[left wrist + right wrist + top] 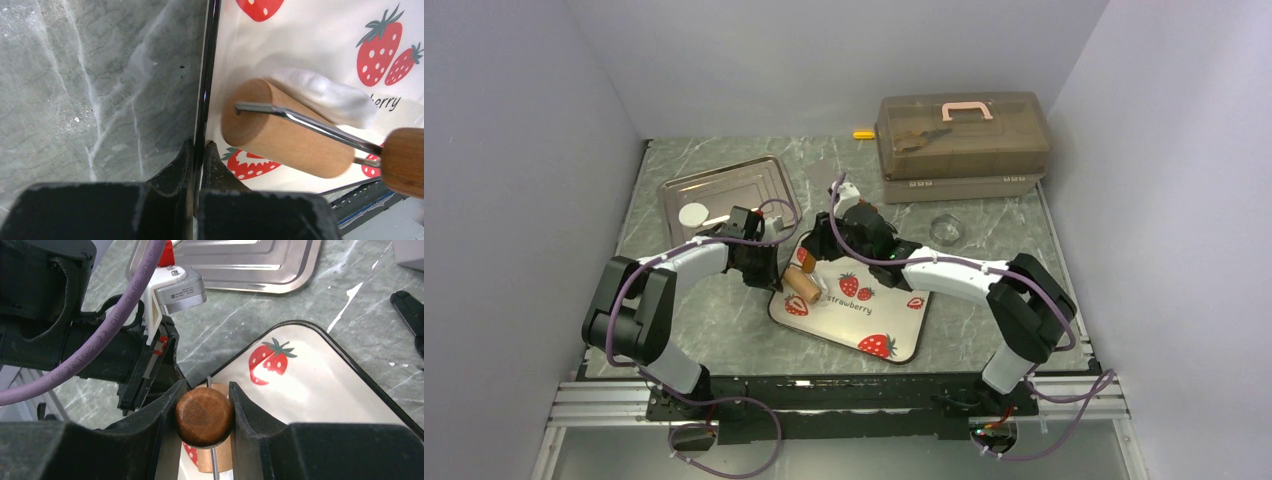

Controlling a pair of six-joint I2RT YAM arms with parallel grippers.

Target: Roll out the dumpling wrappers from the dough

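Observation:
A pale wooden roller (285,132) lies on the strawberry plate (310,30), pressed against a soft white lump of dough (325,92). My right gripper (206,385) is shut on the roller's dark brown handle (204,416). My left gripper (199,145) is shut on the plate's black rim (206,75) at its left edge. In the top view the roller (802,285) sits at the left end of the plate (904,322), between both grippers. One round white dumpling wrapper (694,213) lies on the metal tray (739,185).
A brown toolbox (964,140) with a pink handle stands at the back right. A clear round ring (945,229) lies in front of it. A small yellow thing (863,134) rests by the back wall. The walls close in on both sides.

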